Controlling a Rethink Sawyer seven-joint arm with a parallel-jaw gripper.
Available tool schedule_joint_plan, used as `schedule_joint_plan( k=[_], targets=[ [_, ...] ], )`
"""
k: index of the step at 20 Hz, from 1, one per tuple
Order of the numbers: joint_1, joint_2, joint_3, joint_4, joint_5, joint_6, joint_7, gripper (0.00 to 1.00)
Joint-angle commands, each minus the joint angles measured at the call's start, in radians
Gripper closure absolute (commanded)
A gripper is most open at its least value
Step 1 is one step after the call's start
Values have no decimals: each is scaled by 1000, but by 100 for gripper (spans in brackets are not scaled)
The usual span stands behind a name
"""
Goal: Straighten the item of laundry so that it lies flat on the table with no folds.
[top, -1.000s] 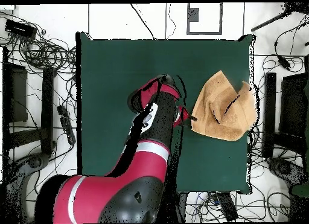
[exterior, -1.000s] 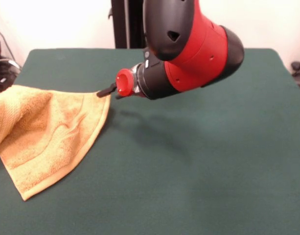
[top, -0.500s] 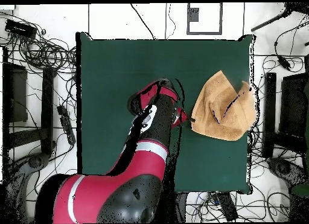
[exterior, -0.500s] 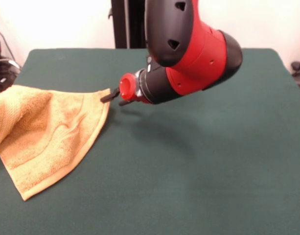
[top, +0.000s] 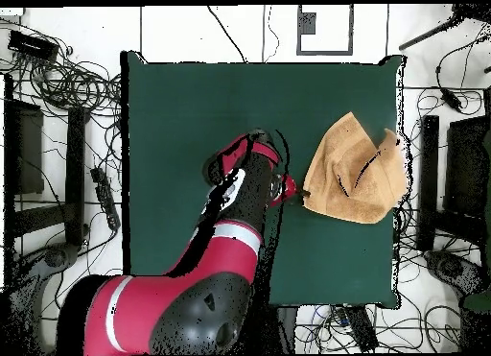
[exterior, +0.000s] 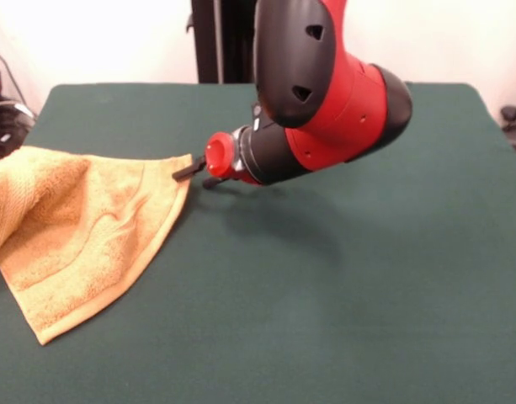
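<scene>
Seen from the front: small orange-tan terry-cloth towel (exterior: 81, 227) lying crumpled at the left edge of the large dark green felt-covered table (exterior: 342, 295), one pointed corner reaching toward the middle, a flat woven band running near its lower edge, a raised fold along its left side. Red and black arm's tool (exterior: 193, 174) held low just beside that corner, two dark fingertips (exterior: 183, 172) fully parted, grasping nothing; whether touching the cloth, cannot tell.

Seen from overhead only: towel (top: 357, 170) near the table's right edge (top: 394, 131), partly overhanging it, folded over itself with a dark crease across; tool (top: 293, 192) at the towel's left corner, fingers too small to read.
</scene>
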Motion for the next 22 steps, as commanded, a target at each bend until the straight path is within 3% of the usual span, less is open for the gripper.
schedule_joint_plan(
  k=[1,22],
  targets=[
    [39,90,37,-8,16,-78,320,0],
    [55,130,-50,-33,-47,-145,249,0]
  ],
)
